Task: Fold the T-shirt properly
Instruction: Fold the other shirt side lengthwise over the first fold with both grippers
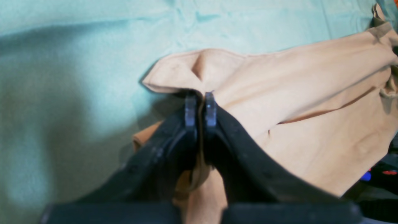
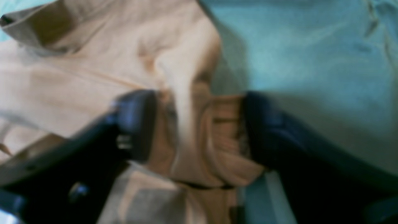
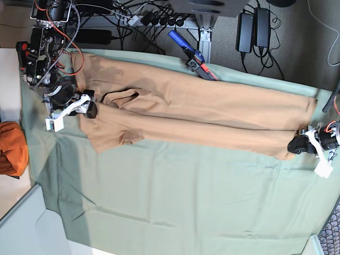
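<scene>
The left gripper (image 1: 201,107) is clamped narrow on a pinched ridge of the T-shirt (image 1: 311,102), with a thin fold of fabric visible between its jaws. The right gripper (image 2: 199,124) stands wide, its jaws straddling a bunched, ribbed-looking hem of the same garment without pressing it; whether fabric touches either finger cannot be told through the blur.

Outward from both grippers, the T-shirt lies stretched lengthwise between them on the pale green cloth (image 3: 175,196), doubled along its length.

Handling assessment: the garment appears light, limp and non-slippery. It creases where gripped and sags away from the pinch. It will not hold shape unsupported, so take hold at seamed edges, hem corners or shoulder, where layers are thickest.

Material: matte peach-tan knit, soft folds, stitched hems. The green cloth beneath is smooth with fine wrinkles. An orange bundle (image 3: 11,149) lies beside the right gripper, apart from the T-shirt.
</scene>
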Controlling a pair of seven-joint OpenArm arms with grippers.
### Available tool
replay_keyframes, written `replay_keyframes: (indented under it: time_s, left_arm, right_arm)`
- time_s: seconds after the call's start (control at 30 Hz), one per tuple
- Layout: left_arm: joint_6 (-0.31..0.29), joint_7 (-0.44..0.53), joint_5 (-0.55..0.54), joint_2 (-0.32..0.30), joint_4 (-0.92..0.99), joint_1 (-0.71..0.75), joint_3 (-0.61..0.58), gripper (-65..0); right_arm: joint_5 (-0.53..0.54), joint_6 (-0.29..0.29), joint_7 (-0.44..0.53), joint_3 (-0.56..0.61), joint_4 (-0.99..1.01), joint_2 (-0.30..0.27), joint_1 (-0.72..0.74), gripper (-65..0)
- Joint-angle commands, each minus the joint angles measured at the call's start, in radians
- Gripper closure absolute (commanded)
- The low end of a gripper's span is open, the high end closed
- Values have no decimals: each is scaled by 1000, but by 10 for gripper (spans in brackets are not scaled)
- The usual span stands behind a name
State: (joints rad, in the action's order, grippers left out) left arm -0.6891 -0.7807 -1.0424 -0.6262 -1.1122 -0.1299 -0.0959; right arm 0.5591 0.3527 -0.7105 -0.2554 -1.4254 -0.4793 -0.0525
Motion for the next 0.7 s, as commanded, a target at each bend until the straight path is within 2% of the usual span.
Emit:
replay_keyframes:
  time_s: [0.0,0.27,0.53,0.67]
  left_arm:
    - [-9,18,-11,-22,-14,-19,11,0]
    - [-9,17,-9,-22,-14,-19,11,0]
    - [-9,13,-12,-22,-15,-19,11,0]
    - [-9,13,-12,-22,-15,-19,11,0]
  right_arm:
    - [-5,96,10,-13,-16,-17,11,-447]
    - [29,93,14,-126,-90,-1,26,-447]
    - [24,97,36,-110,-5,27,180,-447]
    - [-43,97,83,-46,112,40,266,-446]
